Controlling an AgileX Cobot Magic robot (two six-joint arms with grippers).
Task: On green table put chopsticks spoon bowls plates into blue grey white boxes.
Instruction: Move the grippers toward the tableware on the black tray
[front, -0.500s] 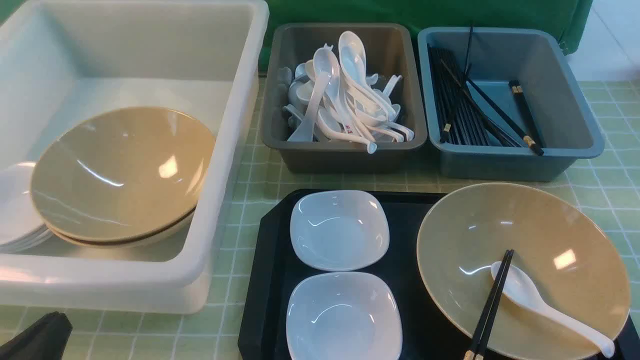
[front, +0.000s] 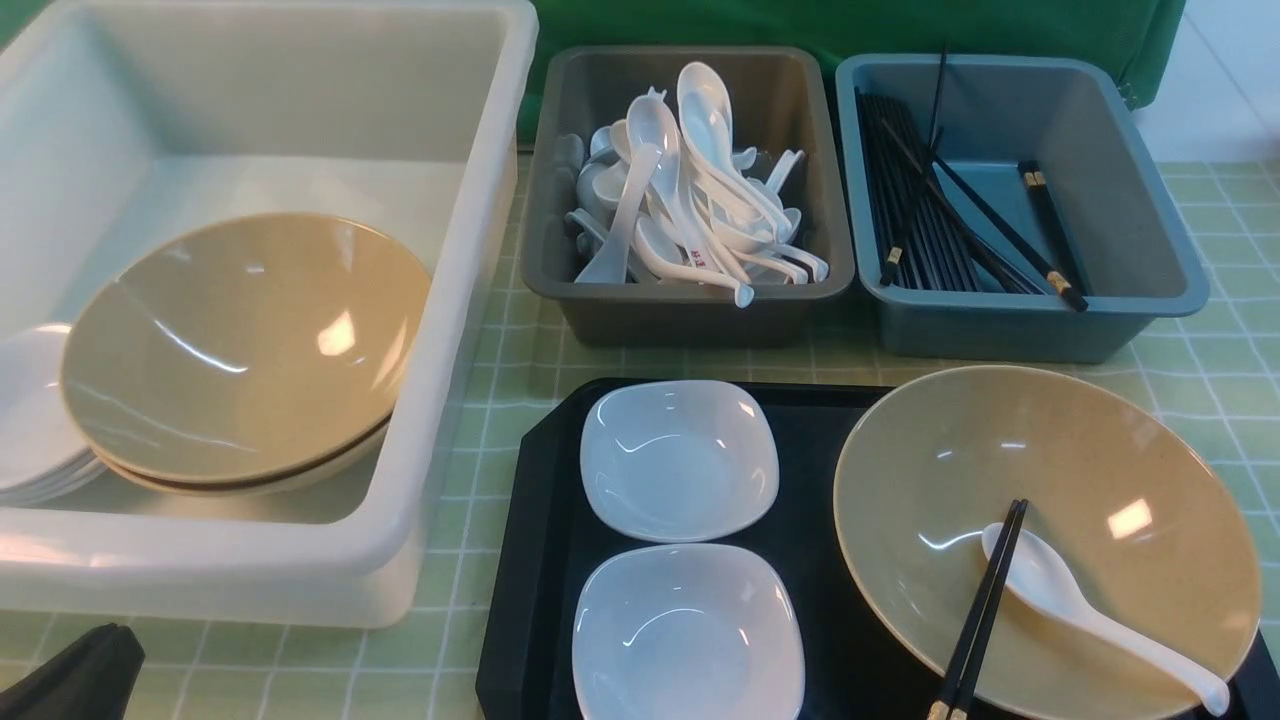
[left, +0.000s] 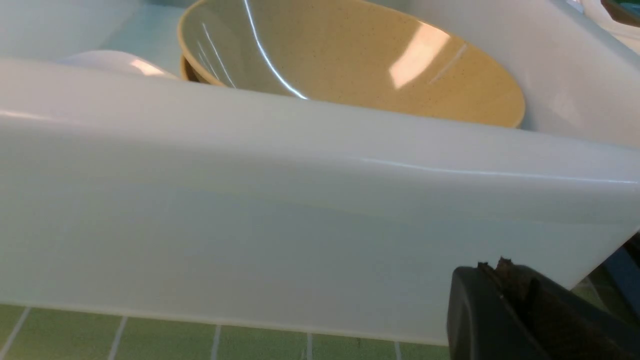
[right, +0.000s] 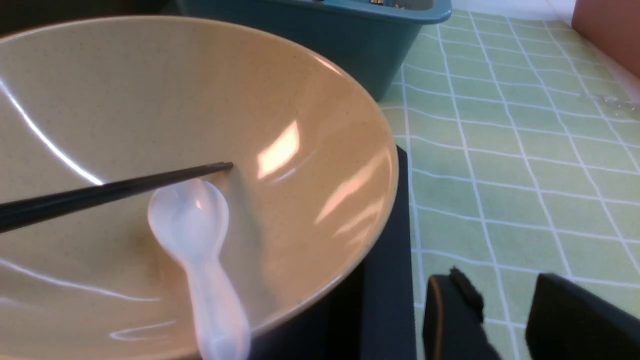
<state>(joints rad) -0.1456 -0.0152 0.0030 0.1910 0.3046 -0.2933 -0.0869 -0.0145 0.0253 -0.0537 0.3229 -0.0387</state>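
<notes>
On the black tray (front: 540, 560) sit two white square plates (front: 678, 458) (front: 687, 634) and a tan bowl (front: 1100, 460). In the bowl lie a white spoon (front: 1090, 615) and black chopsticks (front: 980, 620). The white box (front: 300, 100) holds stacked tan bowls (front: 240, 340) and white plates (front: 25, 420). The grey box (front: 690, 300) holds spoons, the blue box (front: 1150, 250) chopsticks. My left gripper (left: 495, 270) is shut and empty, low before the white box wall (left: 300, 210). My right gripper (right: 505, 295) is open over the green table (right: 500, 150), beside the bowl (right: 310, 90) with the spoon (right: 192, 225) and chopsticks (right: 115, 190).
A green cloth (front: 850, 25) hangs behind the boxes. The checked green table (front: 1220, 390) runs out to the right of the tray, and a strip of it (front: 490, 380) lies between the white box and the tray.
</notes>
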